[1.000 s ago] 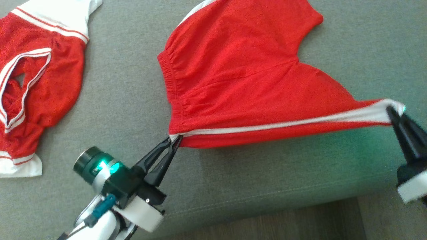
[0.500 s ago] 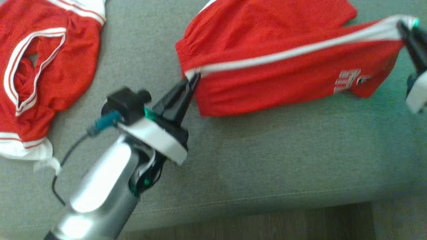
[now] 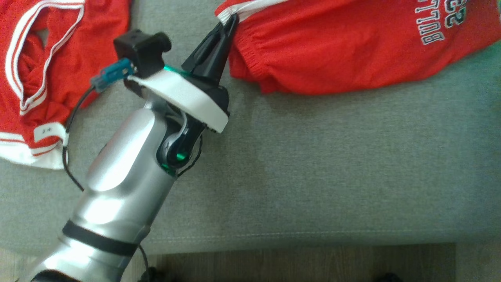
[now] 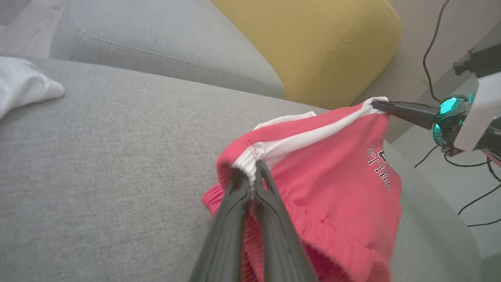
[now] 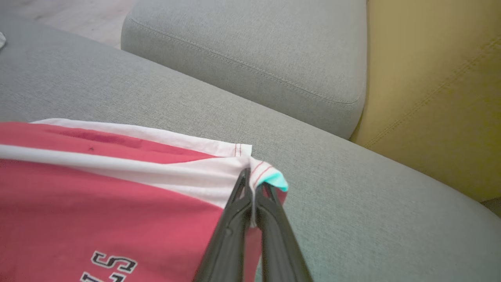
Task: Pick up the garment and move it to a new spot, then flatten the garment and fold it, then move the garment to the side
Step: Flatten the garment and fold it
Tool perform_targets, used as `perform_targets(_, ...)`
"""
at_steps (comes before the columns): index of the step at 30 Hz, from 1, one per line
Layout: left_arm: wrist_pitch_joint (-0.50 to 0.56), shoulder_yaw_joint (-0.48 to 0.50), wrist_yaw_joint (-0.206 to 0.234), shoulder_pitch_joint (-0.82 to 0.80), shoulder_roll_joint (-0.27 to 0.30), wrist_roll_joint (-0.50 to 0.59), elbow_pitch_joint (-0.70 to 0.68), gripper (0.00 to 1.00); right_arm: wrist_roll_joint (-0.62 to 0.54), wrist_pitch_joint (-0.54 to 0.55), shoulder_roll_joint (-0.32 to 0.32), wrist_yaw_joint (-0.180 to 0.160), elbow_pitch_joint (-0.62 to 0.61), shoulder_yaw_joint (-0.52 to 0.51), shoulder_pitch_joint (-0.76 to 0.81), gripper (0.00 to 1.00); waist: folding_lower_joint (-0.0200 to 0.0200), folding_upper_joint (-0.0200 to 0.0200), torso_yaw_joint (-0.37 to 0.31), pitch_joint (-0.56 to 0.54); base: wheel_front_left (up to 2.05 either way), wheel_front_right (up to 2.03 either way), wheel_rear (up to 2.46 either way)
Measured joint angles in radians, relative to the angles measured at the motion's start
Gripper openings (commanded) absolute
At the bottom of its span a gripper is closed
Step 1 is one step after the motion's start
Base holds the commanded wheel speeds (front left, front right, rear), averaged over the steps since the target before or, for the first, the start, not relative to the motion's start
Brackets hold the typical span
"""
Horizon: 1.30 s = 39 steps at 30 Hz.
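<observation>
**Head view.** One pair of red shorts (image 3: 344, 51) lies across the far part of the grey sofa seat (image 3: 313, 176). The frame's top edge cuts off its upper portion and clips the white lettering and digits. One left gripper (image 3: 230, 21) is clenched on the white-trimmed waistband corner. A second red garment, a jersey (image 3: 47, 58) with white trim, sits on the seat's left end and is also cut off by the frame. Below the seat's near edge runs one strip of wooden floor (image 3: 297, 266).

**Left wrist view.** Two grippers can be counted. The left one's fingers are pinched together on the gathered white waistband corner, raised above the seat. The right gripper (image 4: 376, 104), with its fingers also pressed together, grasps the white hem corner at the other end. The shorts hang stretched between them, with the lettering only partly readable. The sagging lower fold may touch the seat, but the fabric hides the contact. Behind the seat stand one grey back cushion (image 4: 156, 39) and one yellow cushion (image 4: 313, 43). One tip of white cloth (image 4: 23, 84) rests on the seat, cut off by the frame.

**Right wrist view.** The right gripper pinches the white hem corner, which has red stitching, above the seat. The shorts run out of frame, showing only two or three letters. The same two cushions stand behind the seat.
</observation>
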Motion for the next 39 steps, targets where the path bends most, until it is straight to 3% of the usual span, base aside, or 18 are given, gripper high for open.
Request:
perform_targets(17,-0.076,-0.035,-0.008,-0.119,-0.048,-0.004,0.131,0.00,0.050,-0.155,-0.005,0.000,0.323,0.264,-0.308,0.00,0.0000,0.0000,0.079,0.081,0.00,0.00,0.00)
perform_targets(18,-0.081,-0.035,-0.008,-0.124,-0.049,-0.004,0.140,0.12,0.055,-0.169,-0.003,0.000,0.338,0.276,-0.312,0.00,0.0000,0.0000,0.079,0.081,0.00,0.00,0.00)
perform_targets(20,-0.088,-0.035,-0.008,-0.132,-0.051,-0.004,0.158,0.42,0.074,-0.191,0.008,0.000,0.368,0.291,-0.312,0.24,0.0000,0.0000,0.078,0.077,0.00,0.00,0.00)
perform_targets(21,-0.092,-0.035,-0.008,-0.135,-0.051,-0.001,0.166,0.47,0.083,-0.202,0.015,0.000,0.383,0.299,-0.311,0.36,0.0000,0.0000,0.076,0.074,0.00,0.00,0.00)
perform_targets(22,-0.095,-0.035,-0.008,-0.135,-0.051,0.001,0.175,0.61,0.093,-0.220,0.021,0.000,0.396,0.301,-0.311,0.74,0.0000,0.0000,0.074,0.070,0.00,0.00,0.00)
perform_targets(23,-0.096,-0.035,-0.008,-0.135,-0.051,0.005,0.184,0.90,0.103,-0.243,0.025,0.000,0.406,0.301,-0.311,1.00,0.0000,0.0000,0.071,0.066,0.00,0.00,0.00)
perform_targets(24,-0.097,-0.034,-0.008,-0.134,-0.052,0.006,0.192,1.00,0.113,-0.267,0.029,0.000,0.415,0.299,-0.312,1.00,0.0000,0.0000,0.069,0.061,0.00,0.00,0.00)
perform_targets(27,-0.103,-0.030,-0.005,-0.130,-0.051,0.012,0.202,1.00,0.140,-0.316,0.033,0.000,0.426,0.293,-0.311,1.00,0.0000,0.0000,0.063,0.048,0.00,0.00,0.00)
perform_targets(30,-0.105,-0.026,0.035,-0.109,-0.044,0.068,0.195,1.00,0.180,-0.372,0.039,-0.007,0.429,0.291,-0.307,1.00,0.0000,0.0000,0.053,0.023,0.00,0.00,0.00)
perform_targets(33,-0.105,-0.030,0.137,-0.067,-0.006,0.216,0.131,1.00,0.207,-0.401,0.042,-0.007,0.412,0.311,-0.278,1.00,0.0000,0.0000,0.042,-0.006,0.00,0.00,0.00)
perform_targets(39,-0.113,0.026,0.324,0.123,0.022,0.394,-0.089,1.00,0.230,-0.403,0.073,-0.007,0.439,0.348,-0.128,1.00,0.0000,0.0000,0.023,-0.072,0.00,0.00,0.00)
